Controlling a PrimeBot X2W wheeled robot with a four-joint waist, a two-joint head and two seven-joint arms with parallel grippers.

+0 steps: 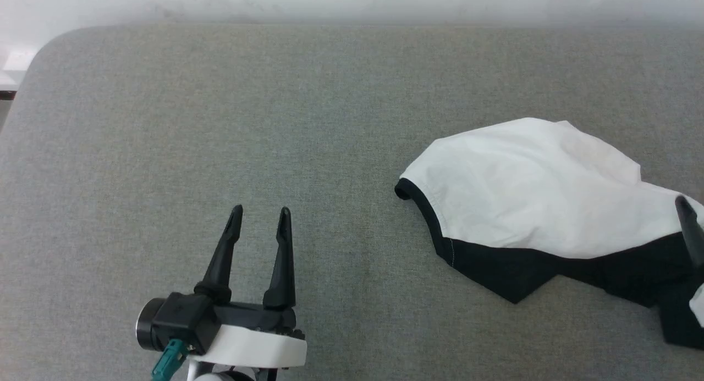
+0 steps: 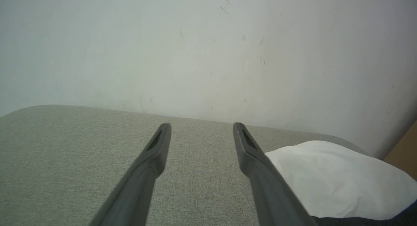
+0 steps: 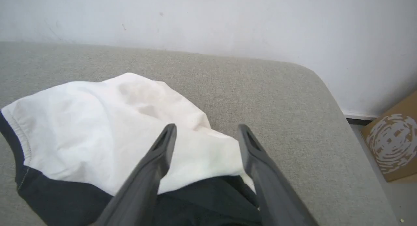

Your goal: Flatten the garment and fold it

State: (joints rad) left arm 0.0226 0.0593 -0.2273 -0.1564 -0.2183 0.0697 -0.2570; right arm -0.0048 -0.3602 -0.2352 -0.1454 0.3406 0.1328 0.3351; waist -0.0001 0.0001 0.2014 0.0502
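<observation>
The garment [image 1: 528, 188] lies bunched on the right of the grey table, white on top with black cloth along its near edge; it also appears in the left wrist view [image 2: 335, 180] and the right wrist view [image 3: 97, 144]. My left gripper [image 1: 259, 211] stands open over bare table at the lower left, well apart from the garment, its fingers spread in its own view [image 2: 202, 125]. My right gripper [image 3: 207, 126] is open above the garment's near right part, nothing between its fingers. One right fingertip [image 1: 685, 205] shows at the head view's right edge.
The grey cloth-covered table [image 1: 275, 122] has rounded far corners and meets a white wall at the back. A brown cardboard box [image 3: 391, 141] stands on the floor beyond the table's right edge.
</observation>
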